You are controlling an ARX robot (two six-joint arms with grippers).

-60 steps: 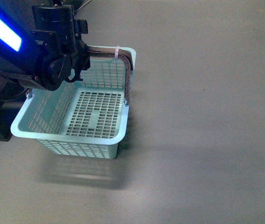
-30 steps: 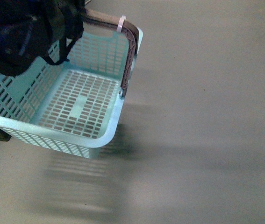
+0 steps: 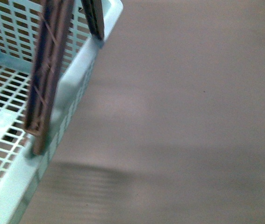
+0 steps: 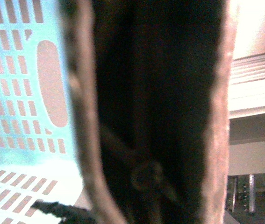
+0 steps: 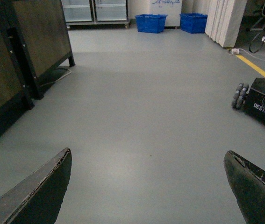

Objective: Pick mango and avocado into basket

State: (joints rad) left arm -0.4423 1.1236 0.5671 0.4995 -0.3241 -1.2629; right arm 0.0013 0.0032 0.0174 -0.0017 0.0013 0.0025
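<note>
While the basket (image 3: 10,186) handle (image 4: 155,93) looms just before our left fingers, hidden so we cannot tell their grip, our right fingers (image 5: 39,191) hang released, no fruit ahead.

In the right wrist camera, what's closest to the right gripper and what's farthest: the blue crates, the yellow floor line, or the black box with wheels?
1. Black box with wheels: nearest the open right gripper, close ahead.
2. Yellow floor line: just beyond the box.
3. Blue crates: farthest, at the room's far end.
</note>
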